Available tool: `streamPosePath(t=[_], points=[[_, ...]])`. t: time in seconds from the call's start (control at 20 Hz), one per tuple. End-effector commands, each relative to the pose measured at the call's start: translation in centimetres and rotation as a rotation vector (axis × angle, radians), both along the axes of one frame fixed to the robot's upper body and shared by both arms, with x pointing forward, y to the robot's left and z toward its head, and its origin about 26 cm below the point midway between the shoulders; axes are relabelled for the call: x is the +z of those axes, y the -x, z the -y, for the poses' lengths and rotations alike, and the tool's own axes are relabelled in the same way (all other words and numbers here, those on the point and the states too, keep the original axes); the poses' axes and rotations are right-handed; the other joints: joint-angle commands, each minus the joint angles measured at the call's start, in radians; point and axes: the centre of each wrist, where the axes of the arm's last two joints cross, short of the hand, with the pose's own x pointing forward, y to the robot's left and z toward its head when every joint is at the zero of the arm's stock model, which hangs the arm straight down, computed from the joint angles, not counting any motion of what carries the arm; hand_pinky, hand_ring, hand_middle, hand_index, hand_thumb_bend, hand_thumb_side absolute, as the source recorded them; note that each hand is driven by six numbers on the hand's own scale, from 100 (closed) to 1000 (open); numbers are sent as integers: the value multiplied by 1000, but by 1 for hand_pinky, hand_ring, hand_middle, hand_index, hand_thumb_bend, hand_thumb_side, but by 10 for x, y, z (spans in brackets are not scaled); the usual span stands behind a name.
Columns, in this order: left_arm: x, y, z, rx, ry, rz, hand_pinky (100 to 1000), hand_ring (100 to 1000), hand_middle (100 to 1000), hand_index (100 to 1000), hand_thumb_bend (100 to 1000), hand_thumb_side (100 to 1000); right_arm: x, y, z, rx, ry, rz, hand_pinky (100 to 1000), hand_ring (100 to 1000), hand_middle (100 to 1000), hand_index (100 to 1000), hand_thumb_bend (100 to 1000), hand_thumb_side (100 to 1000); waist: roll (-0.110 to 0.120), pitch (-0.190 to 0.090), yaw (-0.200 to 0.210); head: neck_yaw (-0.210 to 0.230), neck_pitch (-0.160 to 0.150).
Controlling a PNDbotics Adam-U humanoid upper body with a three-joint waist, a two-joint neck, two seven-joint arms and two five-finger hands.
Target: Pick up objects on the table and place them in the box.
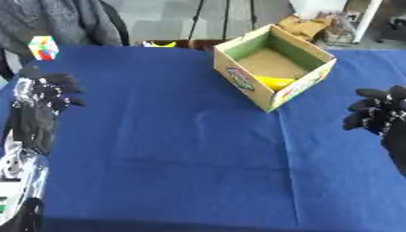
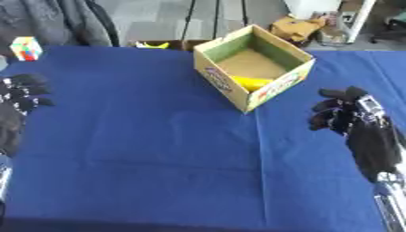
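Lying far beyond the left hand (image 1: 44, 97), a colourful cube (image 1: 44, 47).

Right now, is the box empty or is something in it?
Not empty: the open box holds a yellow thing against its near wall.

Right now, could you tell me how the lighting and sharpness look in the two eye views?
Left eye view: soft all over, even daylight, the box shading its own inside, cloth creases faintly shadowed. Right eye view: equally soft, no glare; right hand and left hand are dark with little detail.
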Motion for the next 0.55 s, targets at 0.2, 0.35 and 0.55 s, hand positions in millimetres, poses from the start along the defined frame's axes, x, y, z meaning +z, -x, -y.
streamPosePath(t=[0.2,0.35,0.55], points=[[10,-1,3,-16,3,33,553,643,601,678,199,1000,19,-4,3,-7,7,62,577,569,579,799,100,1000,1,2,17,-25,5],[11,-2,4,-16,2,35,552,642,598,676,200,1000,20,-4,4,-13,5,65,577,568,577,796,100,1000,-2,5,17,-42,5],[12,-2,6,-22,3,40,552,639,594,676,201,1000,18,-3,5,-25,5,63,576,568,576,793,100,1000,-4,9,18,-64,5]])
